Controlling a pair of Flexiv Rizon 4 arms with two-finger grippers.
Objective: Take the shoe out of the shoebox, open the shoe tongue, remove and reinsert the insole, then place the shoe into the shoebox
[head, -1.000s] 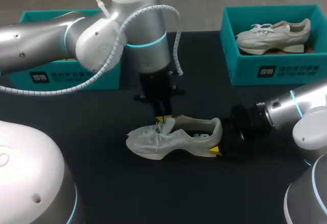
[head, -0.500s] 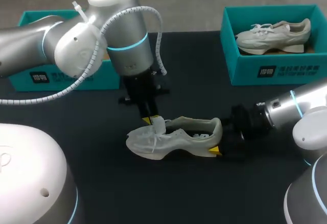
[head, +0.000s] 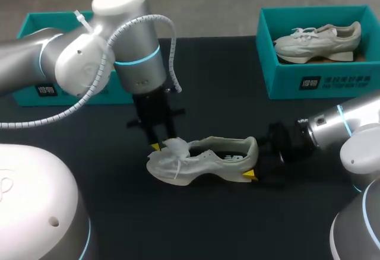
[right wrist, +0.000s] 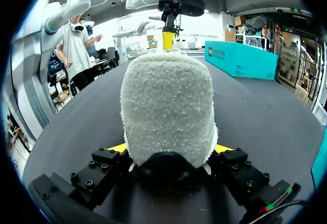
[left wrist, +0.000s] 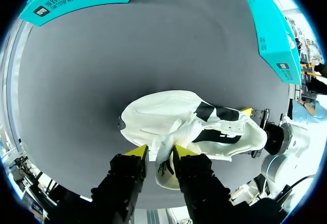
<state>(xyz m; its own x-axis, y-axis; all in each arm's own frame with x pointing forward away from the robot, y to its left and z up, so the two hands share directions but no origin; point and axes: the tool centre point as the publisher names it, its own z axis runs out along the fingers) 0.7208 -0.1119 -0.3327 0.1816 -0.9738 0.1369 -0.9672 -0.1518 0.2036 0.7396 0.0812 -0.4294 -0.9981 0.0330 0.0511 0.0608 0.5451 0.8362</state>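
Opening the tongue point(head: 177, 146) of the shoe point(head: 202, 164), upright mid-surface point(head: 237, 94), with left gripper point(left wrist: 160, 152) pinching it and right gripper point(right wrist: 171, 150) clamping the heel point(right wrist: 168, 101); next, probably drawing the tongue toeward to bare the insole point(head: 230, 154).

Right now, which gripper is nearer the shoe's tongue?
Left. The left gripper pinches the tongue between its fingers, at the lace end of the shoe. The right gripper clamps the heel, at the opposite end.
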